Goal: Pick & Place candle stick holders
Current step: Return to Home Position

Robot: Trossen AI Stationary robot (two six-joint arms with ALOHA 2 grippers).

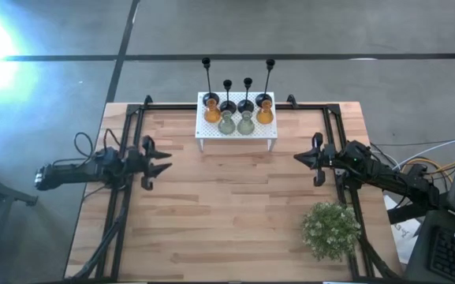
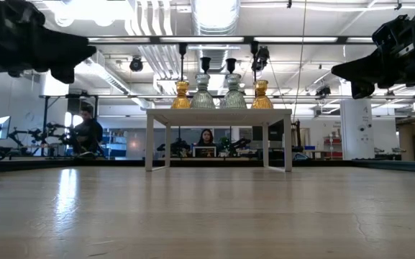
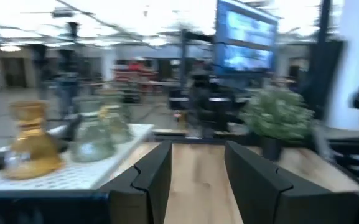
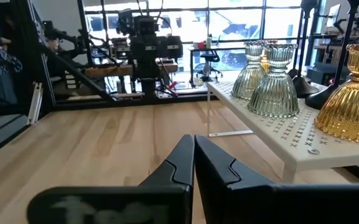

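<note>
High view, holders on rack, left pincer, right pincer apart

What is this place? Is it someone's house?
Probably not: it looks like a robot lab or workshop. Bare ducts and strip lights line the ceiling, a person sits at a screen behind, and a robot's left arm and right arm reach over the wooden table.

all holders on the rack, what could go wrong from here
1. The black holders stand at the rack's far edge, packed behind the glass holders; a bump could tip them off the table.
2. The plant sits close by the right arm; that arm might brush it. The right claw is shut, the left claw open, both clear of the rack.
</note>
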